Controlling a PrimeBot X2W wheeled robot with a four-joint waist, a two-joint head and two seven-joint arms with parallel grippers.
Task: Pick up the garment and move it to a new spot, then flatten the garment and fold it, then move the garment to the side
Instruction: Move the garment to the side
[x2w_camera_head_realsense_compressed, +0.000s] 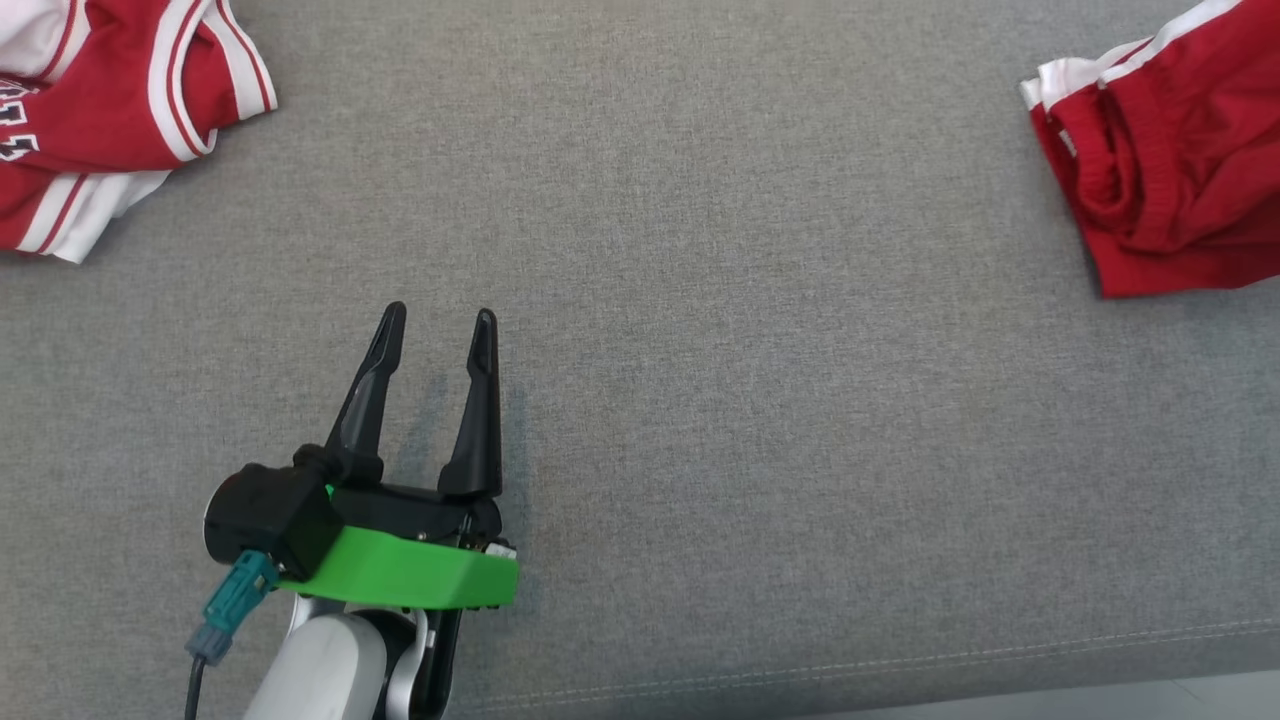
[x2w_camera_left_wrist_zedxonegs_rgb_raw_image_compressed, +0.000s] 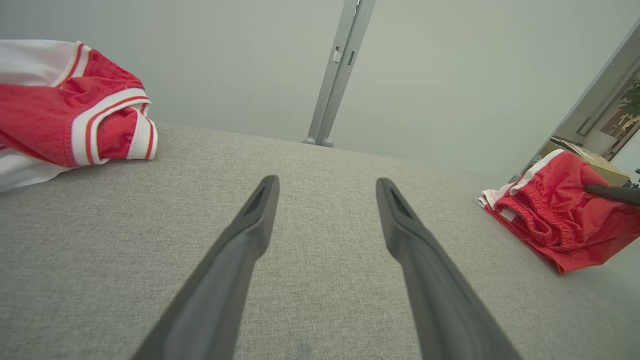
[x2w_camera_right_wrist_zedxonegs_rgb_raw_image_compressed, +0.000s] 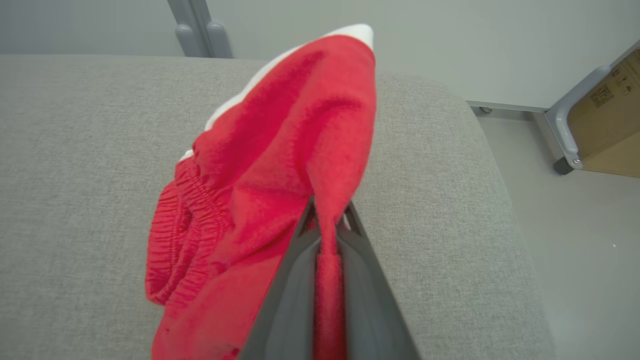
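The garment (x2w_camera_head_realsense_compressed: 1170, 170) is a pair of red shorts with an elastic waistband and white trim, bunched at the far right of the grey padded surface (x2w_camera_head_realsense_compressed: 760, 300). In the right wrist view my right gripper (x2w_camera_right_wrist_zedxonegs_rgb_raw_image_compressed: 329, 212) is shut on a fold of the garment (x2w_camera_right_wrist_zedxonegs_rgb_raw_image_compressed: 270, 165), and the cloth rises in a peak from the pinch. The left wrist view shows the garment (x2w_camera_left_wrist_zedxonegs_rgb_raw_image_compressed: 555, 225) at the right, with a dark right-gripper finger (x2w_camera_left_wrist_zedxonegs_rgb_raw_image_compressed: 612, 193) on it. My left gripper (x2w_camera_head_realsense_compressed: 440, 320) is open and holds nothing, low over bare surface at the lower left, far from the shorts (x2w_camera_left_wrist_zedxonegs_rgb_raw_image_compressed: 327, 185).
A second red and white jersey (x2w_camera_head_realsense_compressed: 100, 110) lies crumpled at the far left (x2w_camera_left_wrist_zedxonegs_rgb_raw_image_compressed: 50, 115). The surface's front seam (x2w_camera_head_realsense_compressed: 900, 665) runs along the bottom. Its right edge drops to the floor (x2w_camera_right_wrist_zedxonegs_rgb_raw_image_compressed: 575, 250), near a cardboard box (x2w_camera_right_wrist_zedxonegs_rgb_raw_image_compressed: 610, 135). A grey post (x2w_camera_left_wrist_zedxonegs_rgb_raw_image_compressed: 340, 70) stands behind.
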